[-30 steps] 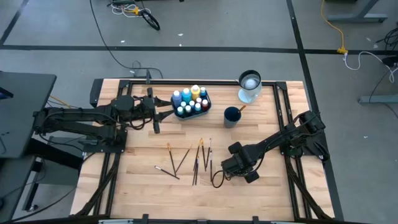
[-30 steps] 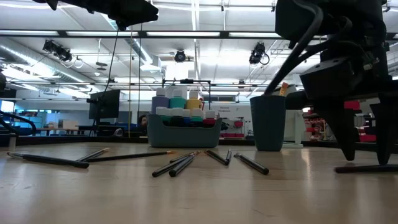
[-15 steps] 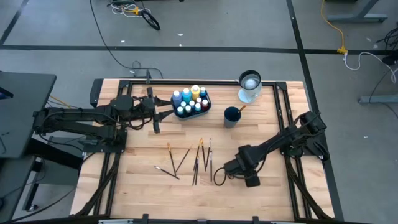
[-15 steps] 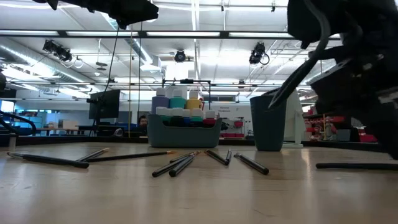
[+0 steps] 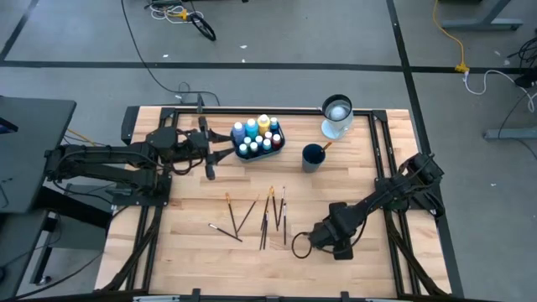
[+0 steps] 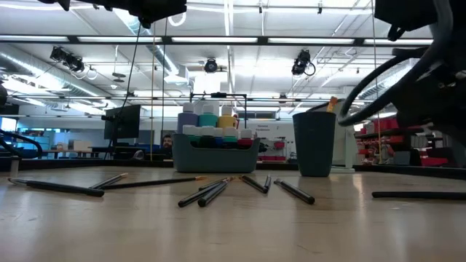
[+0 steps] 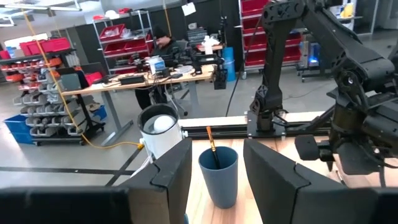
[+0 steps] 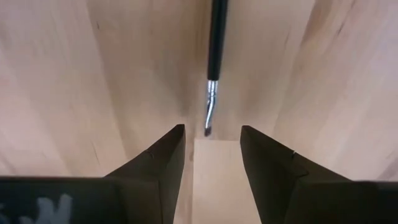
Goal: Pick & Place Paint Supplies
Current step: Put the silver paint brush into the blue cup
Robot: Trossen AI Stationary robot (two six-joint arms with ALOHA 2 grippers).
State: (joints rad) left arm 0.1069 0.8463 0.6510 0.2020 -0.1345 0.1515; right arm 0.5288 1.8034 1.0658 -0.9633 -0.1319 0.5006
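A dark blue tray (image 5: 278,143) at the table's far side holds the small paint bottles (image 5: 257,134), also seen as bottles (image 6: 209,120) in the low view. Several dark-handled brushes (image 5: 260,214) lie scattered mid-table. One more brush (image 8: 216,43) lies just ahead of my right gripper (image 8: 211,140), which is open and low near the table's near edge (image 5: 295,245); the bristle tip (image 8: 208,121) points at the gap. This brush (image 6: 419,193) lies flat. My left gripper (image 5: 225,154) hovers open beside the tray's left end.
A dark blue cup (image 5: 313,156) with a brush standing in it sits right of the tray, and a white container (image 5: 336,116) stands at the far edge. Bare wood lies left of the brushes and along the near edge.
My right gripper has drawn back toward the table's near edge and slightly right, its fingers leaving the low view; the single brush it stood over stays flat on the table. The left arm has kept still.
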